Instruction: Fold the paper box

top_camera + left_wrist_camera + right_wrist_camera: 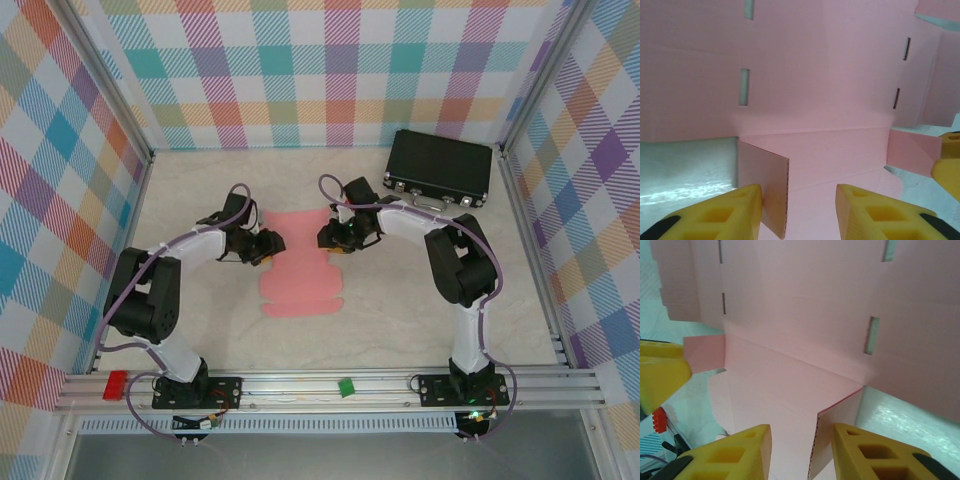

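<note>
Both grippers: my left gripper (797,195) and right gripper (801,434) sit jaws apart, each straddling a raised flap (765,185), nothing pinched.
paper box (300,265): on the table (400,330) between them, mostly flat.
progress: early I'd say, walls and tabs all left to do.

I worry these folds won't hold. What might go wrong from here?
The raised flap stands between the left tool's open jaws, unclamped; it may fall flat. The opposite flap at the right tool likewise. The paper box lies flat on the table; uneven pushing might slide it.
</note>
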